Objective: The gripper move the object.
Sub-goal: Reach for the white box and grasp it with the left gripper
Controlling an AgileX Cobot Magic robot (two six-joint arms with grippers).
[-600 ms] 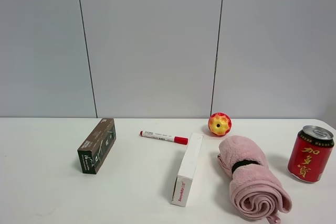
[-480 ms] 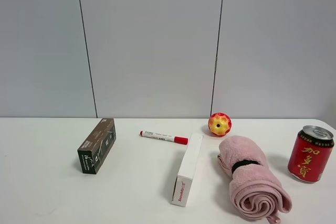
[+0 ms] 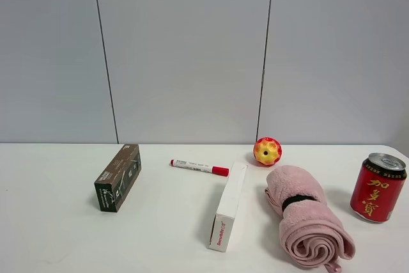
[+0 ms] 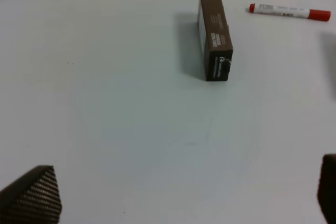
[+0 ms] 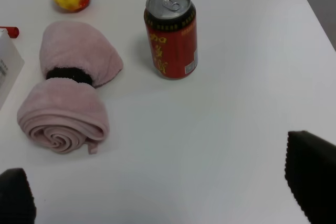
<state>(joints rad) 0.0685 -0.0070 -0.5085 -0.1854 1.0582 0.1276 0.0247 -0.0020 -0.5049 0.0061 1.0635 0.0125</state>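
Observation:
The long white box with red lettering on its near end lies on the white table, just right of centre in the high view. One corner of it shows in the right wrist view. No arm appears in the high view. My left gripper is open, its black fingertips spread wide over bare table, well short of the dark box. My right gripper is open, fingertips spread, over bare table in front of the can and towel. Neither gripper touches anything.
A dark green-brown box lies at the left, also seen in the left wrist view. A red-capped marker, a red-yellow ball, a rolled pink towel and a red can surround the white box.

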